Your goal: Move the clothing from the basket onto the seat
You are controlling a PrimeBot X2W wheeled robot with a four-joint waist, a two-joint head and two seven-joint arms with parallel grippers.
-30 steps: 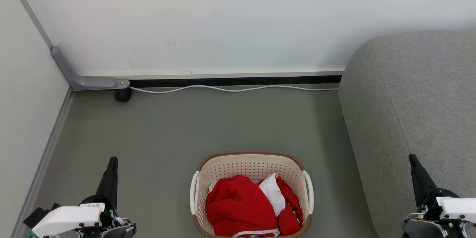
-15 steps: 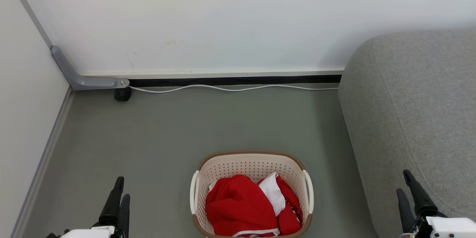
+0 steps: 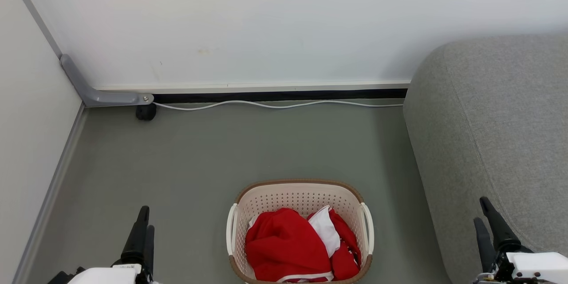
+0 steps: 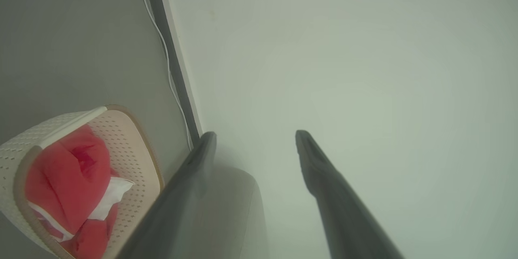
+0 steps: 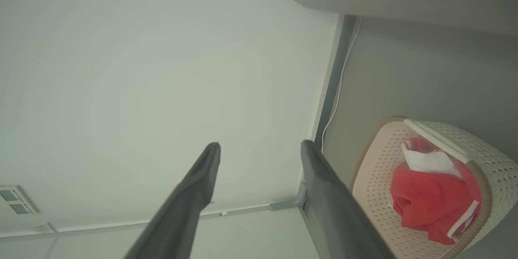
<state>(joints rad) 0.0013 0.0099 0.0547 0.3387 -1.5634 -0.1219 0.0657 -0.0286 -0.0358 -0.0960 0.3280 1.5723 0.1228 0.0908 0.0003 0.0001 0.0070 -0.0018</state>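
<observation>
Here, a cream-white oval laundry basket (image 3: pixel 299 183) with perforated sides sits on the grey-green floor (image 3: pixel 222 151), low in the middle of the head view. Inside it lies the clothing (image 3: pixel 284 244), a crumpled heap of bright red fabric with a white panel and thin white trim. The heap fills the nearer part of the basket and leaves the far wall bare. How many garments make it up cannot be told. To the right, near the basket but not touching it, stands the seat (image 3: pixel 510 120), a large light grey sofa with a rounded edge and a seam. No clothing lies on the part that shows.

The left pincer (image 3: pixel 147 218) hovers over the floor at lower left, well apart from the basket. Its two dark fingers stand parted, with a clear gap in its wrist view, and it holds nothing. The right pincer (image 3: pixel 479 210) hovers at lower right above the sofa's near side, also parted and empty.

The fabric looks soft, light and limp, so it will probably sag and trail when lifted, and one piece may drag another along. It is not fragile. The raised red fold at the top of the heap seems the best hold, taken as a thick bunch, since a thin edge could slip. The basket looks light and may shift if cloth snags its rim.
</observation>
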